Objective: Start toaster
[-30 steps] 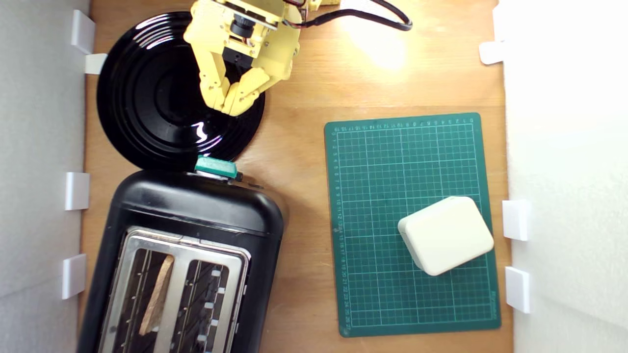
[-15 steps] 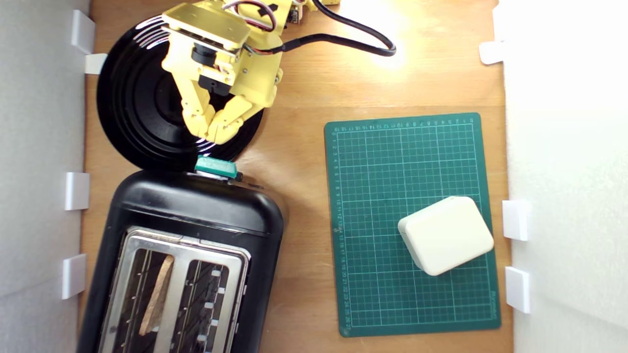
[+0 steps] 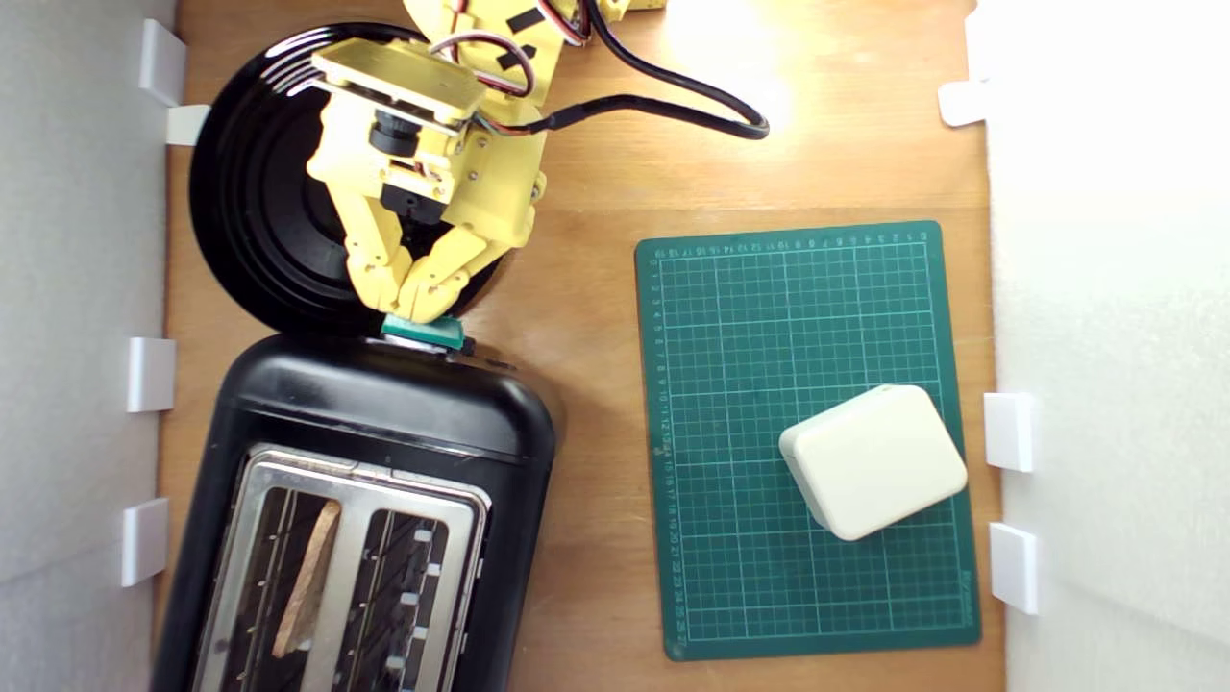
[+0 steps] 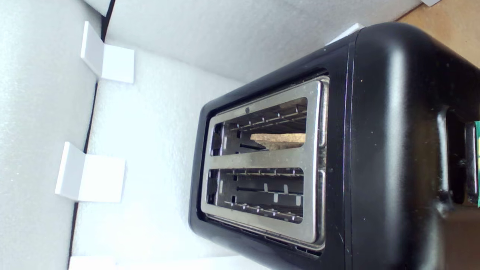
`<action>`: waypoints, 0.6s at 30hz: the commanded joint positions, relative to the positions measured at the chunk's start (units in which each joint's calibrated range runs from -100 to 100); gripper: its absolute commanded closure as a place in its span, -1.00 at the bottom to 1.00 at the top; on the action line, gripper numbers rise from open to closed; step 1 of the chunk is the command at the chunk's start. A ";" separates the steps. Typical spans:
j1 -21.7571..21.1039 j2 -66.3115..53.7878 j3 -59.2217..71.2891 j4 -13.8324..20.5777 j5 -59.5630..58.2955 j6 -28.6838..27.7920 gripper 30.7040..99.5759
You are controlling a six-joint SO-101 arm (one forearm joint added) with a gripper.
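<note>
Glossy black toaster (image 3: 384,413), silver top, bread in one slot; clenched fingers (image 3: 408,293) at its teal lever (image 3: 423,330).

The large glossy black two-slot toaster (image 3: 384,423) has a silver metal top plate (image 3: 351,476) and a small teal-green lever (image 3: 428,332). A light brown slice of bread (image 3: 307,581) sits in one slot. The round black ridged plate (image 3: 259,211) shows concentric rings with white glints. The yellow plastic tool (image 3: 402,306) carries black parts. The dark green cutting mat (image 3: 759,317) bears a pale grid. The rounded cream-white box (image 3: 873,461) is plain. The wooden counter (image 3: 596,173) is warm orange-brown.
</note>
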 commanded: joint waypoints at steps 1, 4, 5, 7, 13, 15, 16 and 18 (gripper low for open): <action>0.06 1.25 -3.78 -0.47 -2.10 0.23 0.98; -0.02 2.41 -3.87 -0.47 -2.10 -0.34 0.98; -0.02 2.83 -4.23 -0.47 -2.19 -0.55 0.98; -0.10 3.16 -5.14 -0.47 -2.70 -1.18 0.98; -0.18 5.08 -5.23 -0.47 -5.44 -1.44 0.98; -0.18 5.24 -5.32 -0.47 -5.53 -1.44 0.98; -0.18 5.24 -5.23 -0.47 -5.53 -1.55 0.98; -0.25 5.41 -4.87 -0.47 -5.44 -1.60 0.98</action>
